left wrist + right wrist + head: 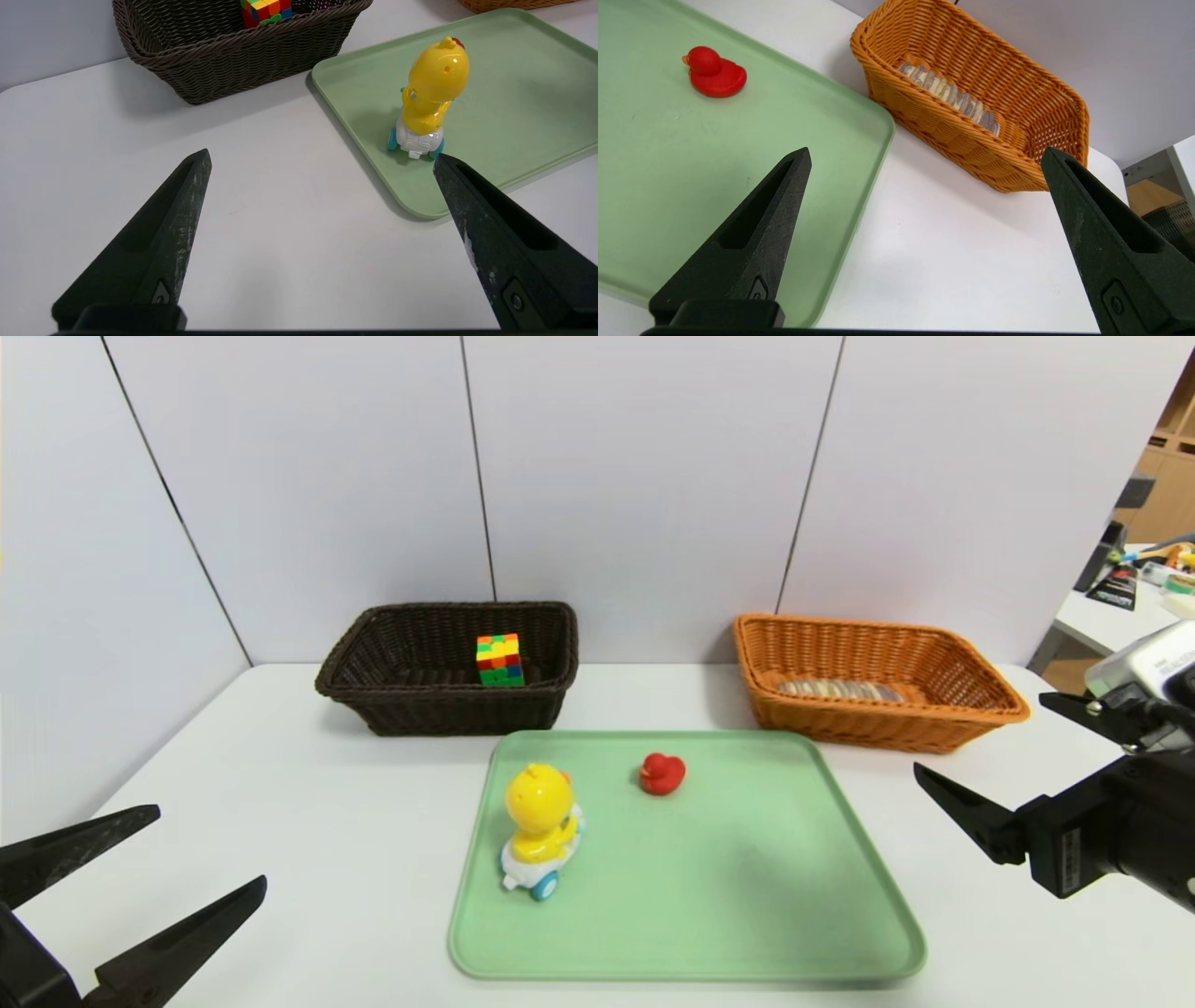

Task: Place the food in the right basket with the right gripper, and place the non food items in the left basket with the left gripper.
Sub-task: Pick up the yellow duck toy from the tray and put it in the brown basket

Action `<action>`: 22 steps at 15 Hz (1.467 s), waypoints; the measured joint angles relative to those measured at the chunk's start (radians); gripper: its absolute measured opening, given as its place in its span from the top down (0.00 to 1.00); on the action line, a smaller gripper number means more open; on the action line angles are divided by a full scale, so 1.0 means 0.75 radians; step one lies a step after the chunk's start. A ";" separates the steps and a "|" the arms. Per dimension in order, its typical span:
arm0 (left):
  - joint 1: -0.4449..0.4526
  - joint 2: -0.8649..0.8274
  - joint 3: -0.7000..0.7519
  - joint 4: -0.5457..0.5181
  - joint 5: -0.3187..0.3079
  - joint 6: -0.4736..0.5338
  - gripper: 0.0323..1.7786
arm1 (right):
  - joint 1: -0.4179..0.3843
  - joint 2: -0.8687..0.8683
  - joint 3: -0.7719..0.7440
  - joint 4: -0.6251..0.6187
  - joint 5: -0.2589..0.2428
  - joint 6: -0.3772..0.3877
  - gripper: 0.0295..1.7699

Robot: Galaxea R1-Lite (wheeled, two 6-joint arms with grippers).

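The striped brown and cream loaf, the food (840, 691) (950, 95), lies inside the orange right basket (878, 728) (952, 135). In the dark brown left basket (448, 709) (243, 65) sits the multicoloured cube (499, 660) (266, 9). The yellow duck toy on wheels (540, 821) (432, 93) and the small red duck (662, 773) (714, 74) stand on the green tray (747, 915) (514, 93) (668, 163). My left gripper (211, 846) (321, 154) hangs open and empty over the table, left of the tray. My right gripper (980, 732) (925, 149) is open and empty to the tray's right, near the orange basket.
The white table (308, 821) ends at grey wall panels (635, 476) just behind the baskets. A second table with clutter (1139, 588) stands beyond the far right corner. Bare table top lies on both sides of the tray.
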State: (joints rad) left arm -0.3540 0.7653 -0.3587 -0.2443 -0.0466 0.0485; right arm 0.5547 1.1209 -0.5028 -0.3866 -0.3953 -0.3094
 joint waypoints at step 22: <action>-0.098 0.111 -0.026 -0.010 -0.042 -0.010 0.05 | -0.017 0.048 0.114 -0.253 0.005 -0.064 0.04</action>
State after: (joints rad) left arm -0.4277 0.8485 -0.3781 -0.2515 -0.0783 0.0413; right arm 0.5421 1.1568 -0.4174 -0.5766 -0.3919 -0.3572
